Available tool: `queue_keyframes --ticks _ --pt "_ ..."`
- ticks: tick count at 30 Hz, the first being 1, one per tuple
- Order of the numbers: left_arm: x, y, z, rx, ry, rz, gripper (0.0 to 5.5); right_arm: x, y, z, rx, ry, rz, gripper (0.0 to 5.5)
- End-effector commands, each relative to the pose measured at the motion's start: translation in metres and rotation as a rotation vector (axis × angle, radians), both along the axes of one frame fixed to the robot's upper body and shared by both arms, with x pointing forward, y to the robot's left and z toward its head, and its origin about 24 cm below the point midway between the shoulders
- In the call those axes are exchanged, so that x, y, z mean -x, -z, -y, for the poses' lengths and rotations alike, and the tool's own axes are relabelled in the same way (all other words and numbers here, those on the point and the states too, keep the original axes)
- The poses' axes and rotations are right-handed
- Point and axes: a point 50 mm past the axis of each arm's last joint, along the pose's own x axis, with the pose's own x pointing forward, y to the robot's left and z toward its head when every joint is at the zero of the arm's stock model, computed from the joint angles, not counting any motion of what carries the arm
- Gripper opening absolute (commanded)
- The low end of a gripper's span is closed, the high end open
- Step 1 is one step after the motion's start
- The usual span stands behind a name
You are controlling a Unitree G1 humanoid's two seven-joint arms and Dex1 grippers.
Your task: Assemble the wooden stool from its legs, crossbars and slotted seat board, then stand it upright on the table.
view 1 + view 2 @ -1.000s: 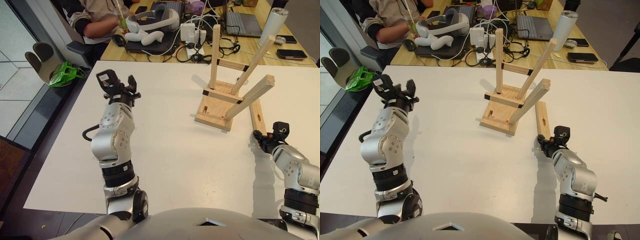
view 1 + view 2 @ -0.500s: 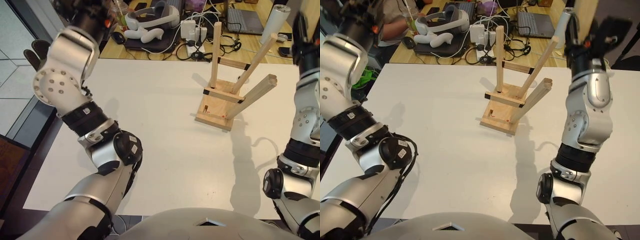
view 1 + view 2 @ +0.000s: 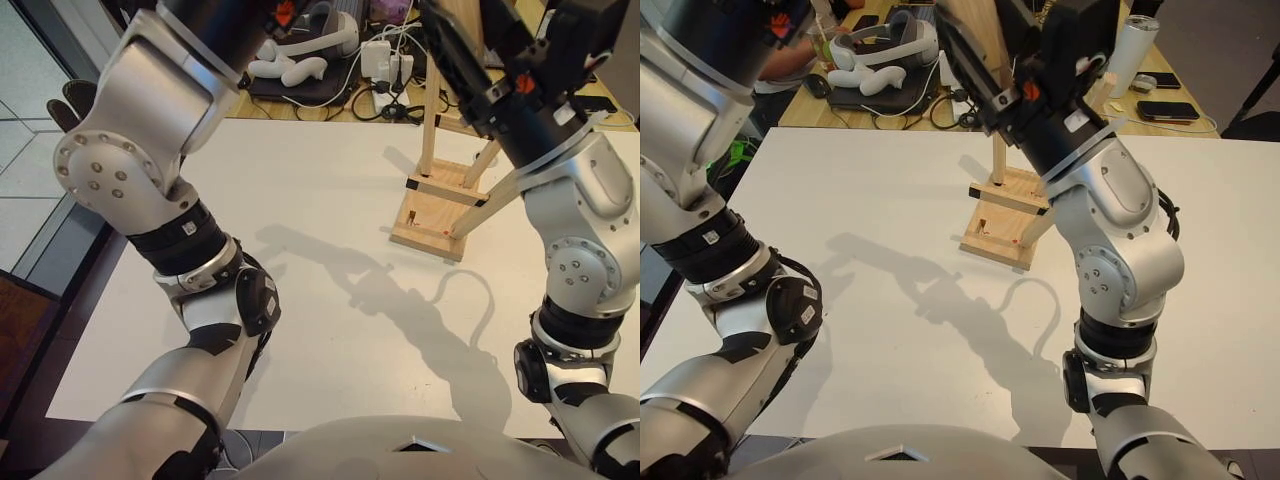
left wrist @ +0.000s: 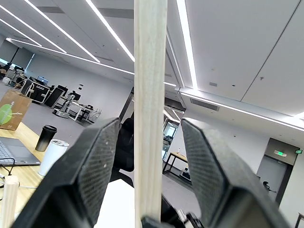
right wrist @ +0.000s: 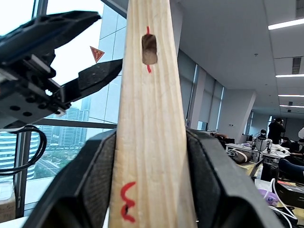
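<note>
Partial stool: the seat board (image 3: 425, 238) lies face down on the white bench (image 3: 320, 190), on your right and towards the far edge. Three legs (image 3: 431, 110) rise from it, tied by a crossbar (image 3: 447, 190) and a second bar farther back.
Loose leg (image 5: 147, 104): raised high above the bench, its slot and red marks facing the right wrist camera.
Right tool (image 5: 152, 183): clamped on both faces of the loose leg.
Left tool (image 4: 149, 166): fingers spread to either side of a wooden edge with a gap on each side, gripping nothing. The edge is probably the same leg.
Done: three legs and two crossbars look seated.
Remaining, as judged: you must fit the fourth leg and its bars, then turn the stool upright.
</note>
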Motion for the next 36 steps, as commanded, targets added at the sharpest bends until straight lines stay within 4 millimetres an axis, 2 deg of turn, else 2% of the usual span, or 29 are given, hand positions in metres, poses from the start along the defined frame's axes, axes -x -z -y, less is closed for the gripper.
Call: queue_keyframes --ticks 1,8,10,12,18,27,33,34,36 --pt "-0.002 0.0 -0.002 -0.025 -0.035 -0.002 2.41 0.007 0.006 -0.001 0.065 -0.036 0.007 2.04" --pt "-0.005 0.001 -0.007 -0.025 -0.053 -0.009 2.41 0.02 0.024 -0.003 0.212 -0.11 0.025 2.04" --pt "-0.007 0.007 -0.008 -0.05 -0.056 -0.041 2.41 0.022 0.027 -0.002 0.255 -0.12 0.042 2.04" --pt "-0.015 0.017 -0.011 -0.076 -0.082 -0.111 2.12 0.021 0.029 -0.001 0.284 -0.119 0.061 2.04" --pt "-0.019 0.03 -0.014 -0.141 -0.083 -0.145 1.19 0.016 0.032 0.005 0.355 -0.066 0.126 2.04" --pt "-0.023 0.033 -0.011 -0.121 -0.089 -0.165 1.1 0.013 0.047 0.013 0.425 0.04 0.147 2.04" --pt "-0.019 0.034 -0.013 -0.119 -0.111 -0.162 1.08 0.005 0.046 0.016 0.441 0.096 0.176 2.04" --pt "-0.018 0.034 -0.015 -0.12 -0.121 -0.163 1.07 0.004 0.045 0.016 0.437 0.099 0.184 2.41" --pt "-0.016 0.036 -0.021 -0.115 -0.153 -0.158 1.0 0.005 0.041 0.013 0.41 0.067 0.191 2.67"
